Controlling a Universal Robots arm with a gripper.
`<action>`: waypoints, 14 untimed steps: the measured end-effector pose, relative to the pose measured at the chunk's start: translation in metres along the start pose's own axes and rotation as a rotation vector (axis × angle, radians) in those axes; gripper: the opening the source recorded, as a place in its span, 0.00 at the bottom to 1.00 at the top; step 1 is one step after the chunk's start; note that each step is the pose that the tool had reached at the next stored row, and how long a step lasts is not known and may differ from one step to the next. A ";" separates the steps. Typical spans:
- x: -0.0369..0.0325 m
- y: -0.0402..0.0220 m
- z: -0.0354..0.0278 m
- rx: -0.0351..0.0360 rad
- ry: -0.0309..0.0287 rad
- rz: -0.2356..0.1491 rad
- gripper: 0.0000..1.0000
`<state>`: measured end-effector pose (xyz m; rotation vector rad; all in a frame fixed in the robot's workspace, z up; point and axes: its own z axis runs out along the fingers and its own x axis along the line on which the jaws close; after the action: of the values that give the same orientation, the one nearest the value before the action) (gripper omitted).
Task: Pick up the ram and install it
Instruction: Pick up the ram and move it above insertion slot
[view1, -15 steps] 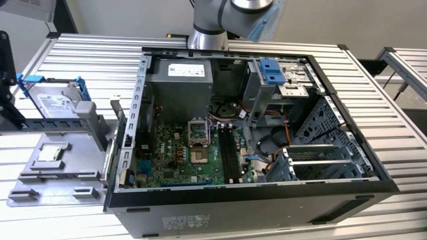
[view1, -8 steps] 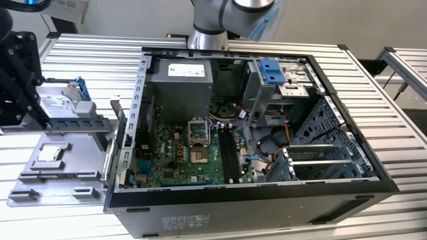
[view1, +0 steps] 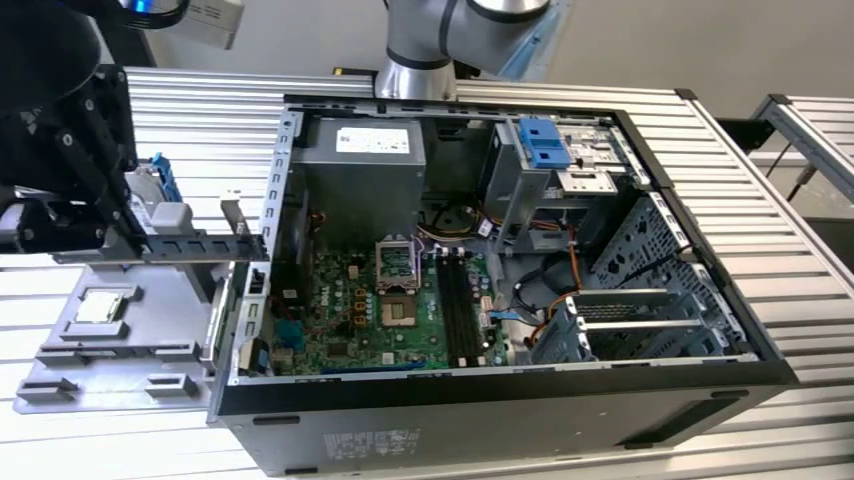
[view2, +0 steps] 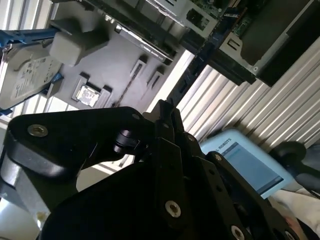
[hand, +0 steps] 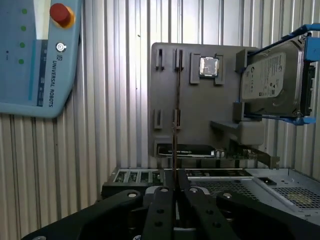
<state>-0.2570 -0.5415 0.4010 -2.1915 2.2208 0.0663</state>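
The ram (hand: 175, 100) shows edge-on in the first wrist view as a thin dark stick running out from between my fingertips. My gripper (hand: 173, 189) is shut on it, and in the second wrist view its fingers (view2: 165, 112) are pressed together. In the exterior view the black gripper (view1: 74, 225) hangs over the grey fixture tray (view1: 147, 335) on the exterior view's left, beside the open computer case (view1: 507, 410). The long black motherboard slots (view1: 463, 300) lie inside the case, to the right of the processor socket and well away from the gripper.
The tray (hand: 200, 110) also carries a silver hard drive in a blue frame (hand: 272, 80), a small processor chip (hand: 207, 66) and an expansion card (hand: 200, 151). A pale blue teach pendant (hand: 35, 55) lies on the ribbed metal table. Drive cages and cables crowd the case's right side.
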 end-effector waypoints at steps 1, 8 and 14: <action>0.0000 -0.0036 0.0000 0.0001 -0.0001 0.000 0.00; -0.0004 -0.0285 -0.0004 0.0000 0.0000 0.000 0.00; -0.0007 -0.0539 -0.0008 0.0000 0.0000 0.000 0.00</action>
<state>-0.2031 -0.5415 0.4010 -2.1917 2.2207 0.0663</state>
